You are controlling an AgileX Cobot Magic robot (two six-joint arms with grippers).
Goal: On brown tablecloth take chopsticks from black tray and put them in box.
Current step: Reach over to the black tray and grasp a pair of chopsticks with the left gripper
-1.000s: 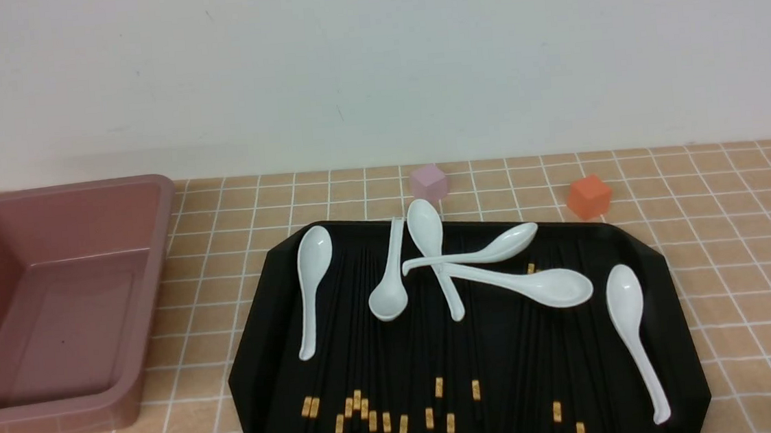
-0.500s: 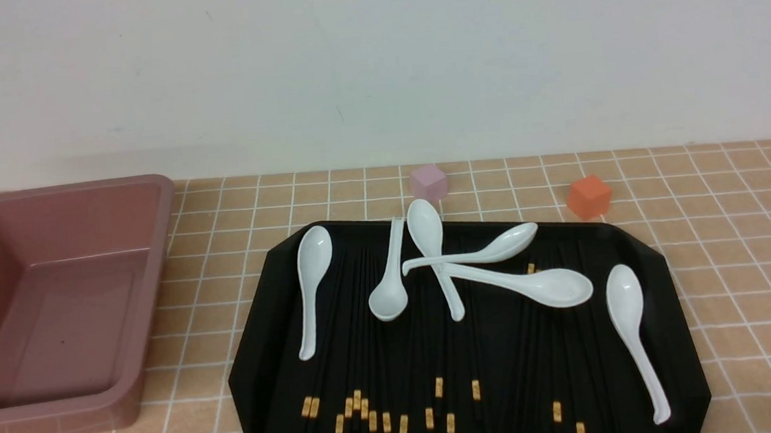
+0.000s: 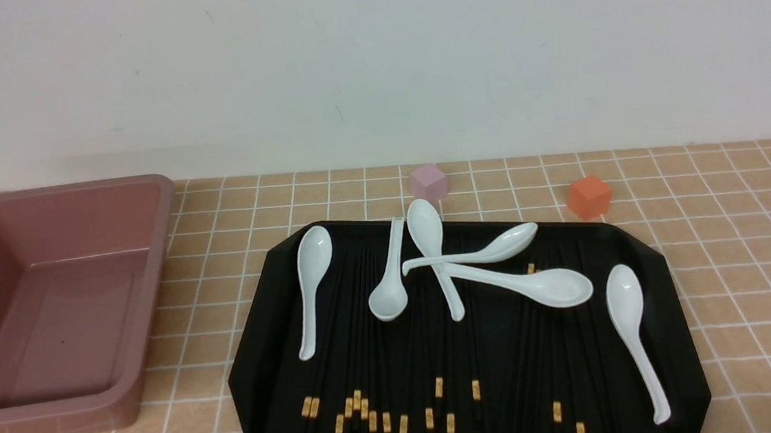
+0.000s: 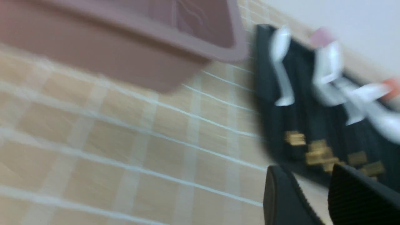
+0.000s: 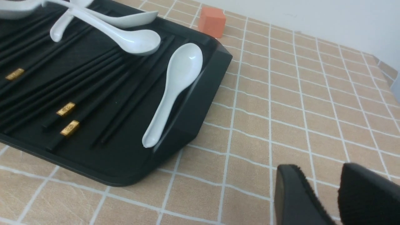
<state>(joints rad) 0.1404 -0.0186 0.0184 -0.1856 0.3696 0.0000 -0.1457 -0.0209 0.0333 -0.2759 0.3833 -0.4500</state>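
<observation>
The black tray (image 3: 254,364) lies on the brown tablecloth (image 3: 741,271) at centre. Several black chopsticks (image 3: 373,420) with gold bands lie in it lengthwise, partly under white spoons (image 3: 312,284). The mauve box (image 3: 156,276) stands empty to the left. Neither gripper shows in the front view. In the blurred left wrist view my left gripper (image 4: 307,176) is open and empty over the cloth, just short of the tray's near left corner (image 4: 265,93), with the box (image 4: 140,59) beyond. My right gripper (image 5: 318,175) is open and empty over the cloth, right of the tray (image 5: 193,106) and its chopsticks (image 5: 65,109).
Several white ceramic spoons lie across the chopsticks, some crossing each other; one (image 5: 175,90) lies along the tray's right edge. A pink cube (image 3: 429,182) and an orange cube (image 3: 588,196) sit on the cloth behind the tray. A white wall stands behind.
</observation>
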